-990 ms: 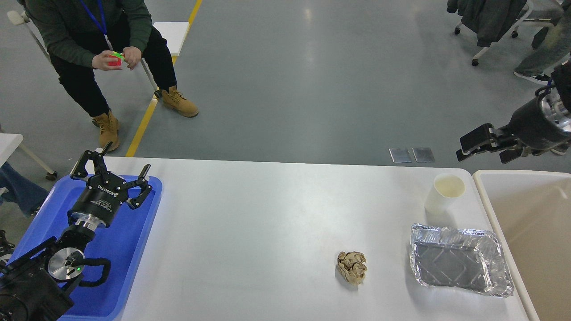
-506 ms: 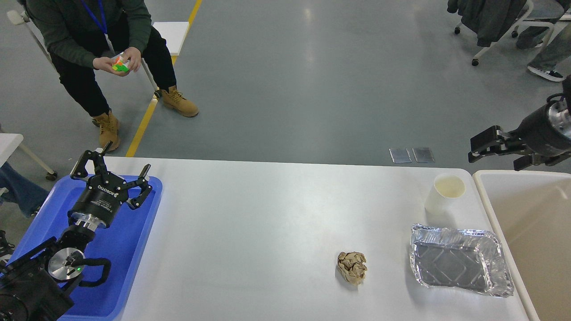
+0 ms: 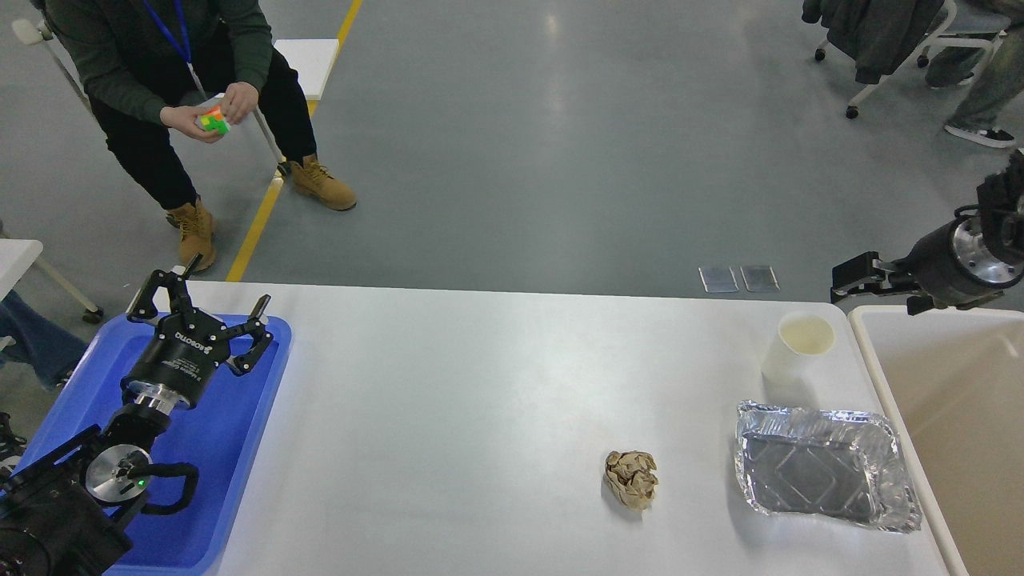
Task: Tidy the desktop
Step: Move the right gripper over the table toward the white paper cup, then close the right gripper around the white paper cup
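Head view: table (image 3: 480,384) spans the frame, blue tray (image 3: 240,448) at its left end, beige bin (image 3: 960,400) at its right. Left hand (image 3: 200,308) hangs over the tray, fingers spread, holding nothing. Right hand (image 3: 852,276) sits above the bin's far corner; it's spread too. Paper cup (image 3: 796,348), foil tray (image 3: 824,464) and crumpled paper ball (image 3: 632,478) lie near the bin, likely bound for it.

Left hand (image 3: 204,308) agape, right hand (image 3: 850,278) side-on
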